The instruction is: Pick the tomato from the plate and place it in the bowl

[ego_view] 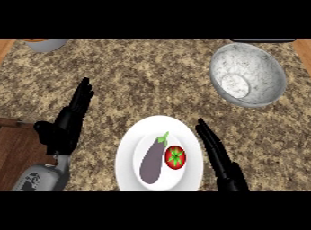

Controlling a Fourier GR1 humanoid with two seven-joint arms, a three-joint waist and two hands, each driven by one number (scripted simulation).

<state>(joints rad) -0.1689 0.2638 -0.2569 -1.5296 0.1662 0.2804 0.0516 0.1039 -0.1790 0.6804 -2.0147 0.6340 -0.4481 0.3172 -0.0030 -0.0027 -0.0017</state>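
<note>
Right hand (219, 155) straight-fingered beside plate (128, 155); wrist cut off.

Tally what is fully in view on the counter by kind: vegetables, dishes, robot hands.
Vegetables: 2 (tomato, eggplant)
Dishes: 1 (bowl)
Robot hands: 1 (left robot hand)
Total: 4

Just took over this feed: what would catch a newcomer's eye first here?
The white plate near the lower edge stands out, holding a red tomato beside a purple eggplant. Next, the marbled grey bowl at upper right. The right hand lies open just right of the plate, the left hand open at left.
</note>
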